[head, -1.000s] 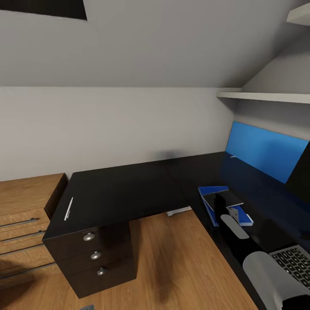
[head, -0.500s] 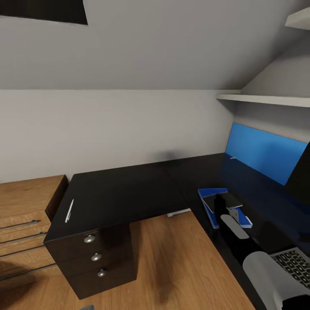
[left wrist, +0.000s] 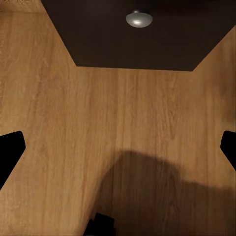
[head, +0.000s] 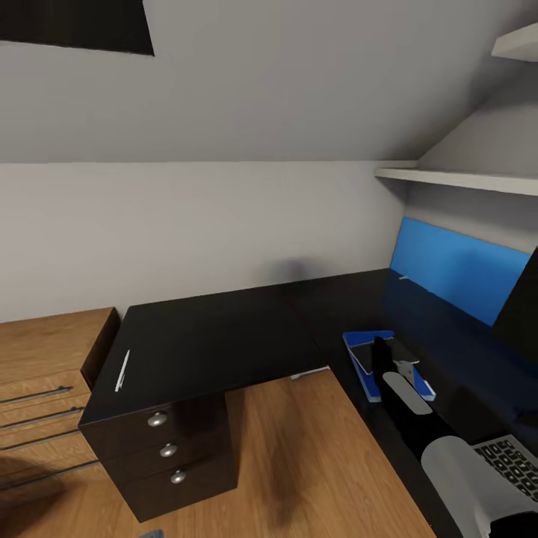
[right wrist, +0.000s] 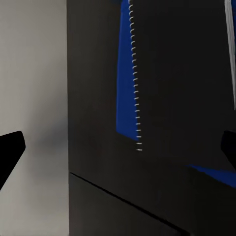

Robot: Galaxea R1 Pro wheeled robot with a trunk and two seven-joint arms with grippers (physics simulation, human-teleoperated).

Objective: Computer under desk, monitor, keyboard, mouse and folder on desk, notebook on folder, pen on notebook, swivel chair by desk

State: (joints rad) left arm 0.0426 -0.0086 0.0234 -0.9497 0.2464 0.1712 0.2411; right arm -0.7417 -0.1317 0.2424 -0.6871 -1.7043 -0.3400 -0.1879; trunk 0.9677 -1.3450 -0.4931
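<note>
At far left, one low light-wood cabinet (head: 45,359) with four metal bar handles. Next, the L-shaped black bench (head: 217,336), one white pen (head: 121,370) lying near its left edge, well apart from everything else. Below that end, one black drawer unit (head: 168,448) with three round silver knobs. Wood floor (head: 299,463) in the bench's inner corner.

Further right on the bench top, one blue folder (head: 359,351) lying flat, one grey notebook (head: 373,359) stacked on it. Just over them, the right arm's gripper (head: 382,351), partly covering the notebook; fingers dark and hard to separate in the head view, spread wide at the frame edges in the right wrist view, holding nothing. At lower right, a corner of one keyboard (head: 515,463). Along the right wall, one blue panel (head: 456,269) under one white shelf (head: 456,179).

Left fingers (left wrist: 11,147) likewise wide apart over bare floor, empty, one silver knob (left wrist: 139,19) ahead.
</note>
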